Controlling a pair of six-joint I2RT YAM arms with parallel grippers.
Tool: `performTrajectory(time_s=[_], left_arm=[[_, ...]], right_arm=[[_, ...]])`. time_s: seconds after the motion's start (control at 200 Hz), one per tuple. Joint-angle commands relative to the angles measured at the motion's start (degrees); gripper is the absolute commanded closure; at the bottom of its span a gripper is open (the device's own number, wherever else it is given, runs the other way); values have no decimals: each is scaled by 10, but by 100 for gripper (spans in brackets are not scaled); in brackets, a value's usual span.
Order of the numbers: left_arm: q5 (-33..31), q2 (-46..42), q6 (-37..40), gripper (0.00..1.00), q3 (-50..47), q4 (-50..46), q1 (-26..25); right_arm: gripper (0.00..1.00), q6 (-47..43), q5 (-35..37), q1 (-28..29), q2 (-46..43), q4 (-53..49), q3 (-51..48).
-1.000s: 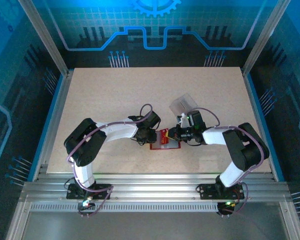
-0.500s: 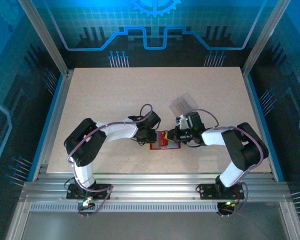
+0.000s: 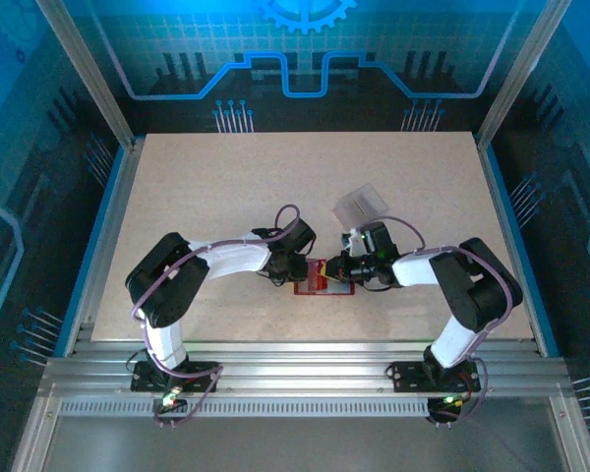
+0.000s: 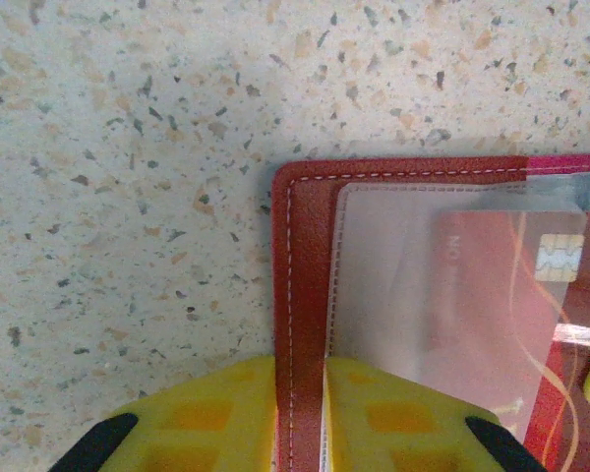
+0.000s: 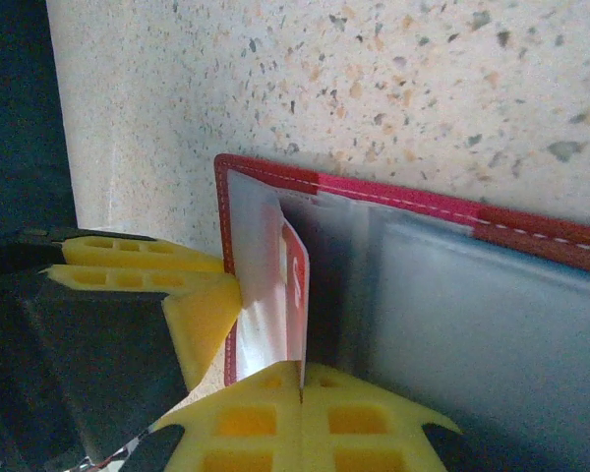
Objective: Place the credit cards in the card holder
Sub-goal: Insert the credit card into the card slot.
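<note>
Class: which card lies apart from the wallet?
None: the pale see-through object alone on the table beyond the right arm is not a card; the chip card lies within the open red wallet.

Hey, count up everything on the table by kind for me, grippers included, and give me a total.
grippers: 2, left gripper and right gripper
card holder: 1
credit cards: 1, held card (cannot tell if it is a stack)
clear plastic object: 1
total: 5
</note>
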Motion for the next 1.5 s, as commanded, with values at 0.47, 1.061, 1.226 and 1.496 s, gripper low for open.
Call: performTrajectory(time_s=[0.47,1.061,1.226,1.496], left_arm=[[37,-2,-46,79,-51,34,-23],[31,-26,-62,78,-70,35,-23],[30,-29,-63,78,-69,30,-23],[28,-36,-62,78,-70,26,-20]], right_arm=[[100,64,60,56,29,11,0],[74,42,91,76,-12,-85,23],[66,29,92,76,-28,-120,39],[55,-2,101,76,-43,-198,78]])
